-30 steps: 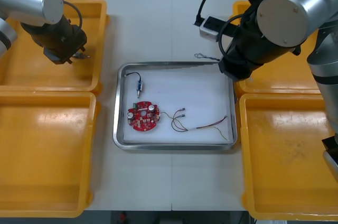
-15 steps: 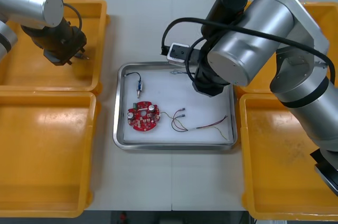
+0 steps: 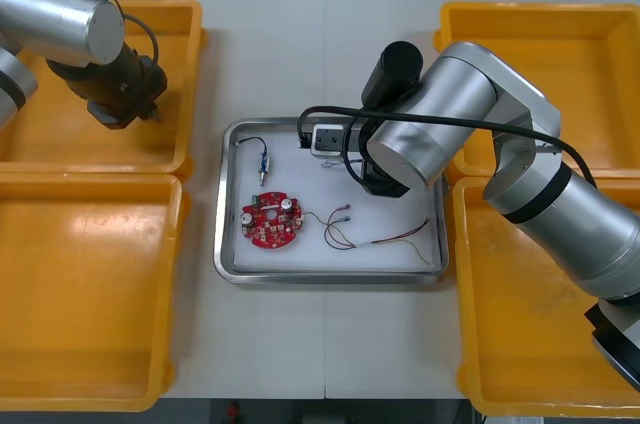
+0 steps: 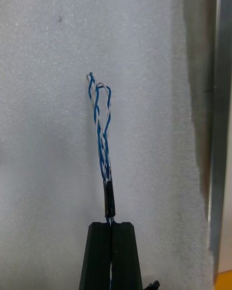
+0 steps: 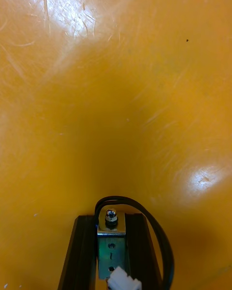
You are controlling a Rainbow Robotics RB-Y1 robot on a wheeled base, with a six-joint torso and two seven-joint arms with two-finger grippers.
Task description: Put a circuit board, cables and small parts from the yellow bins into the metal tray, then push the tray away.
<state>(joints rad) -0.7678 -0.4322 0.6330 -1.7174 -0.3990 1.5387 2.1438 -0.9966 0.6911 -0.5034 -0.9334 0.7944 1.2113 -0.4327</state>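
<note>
The right arm (image 3: 420, 144) covers one corner of the metal tray (image 3: 222, 234); the twisted cable (image 4: 102, 125) runs into the right claw (image 4: 110, 224), its tail probably pinched inside.

Circuit board (image 3: 271, 221) lies in the tray (image 3: 330, 277) (bins (image 3: 90, 289) flank it).

Thick silver tubes form the left arm (image 3: 60, 19) and right arm (image 3: 430, 149); joints, looping cables (image 3: 325, 111) and flat fingers (image 4: 99, 256) are black.

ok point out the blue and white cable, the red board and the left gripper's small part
blue and white cable (image 4: 109, 199), right wrist view, on its black sleeve
red circuit board (image 3: 271, 221), front view, disc's middle
small metal part (image 5: 111, 251), left wrist view, its metal body
</note>
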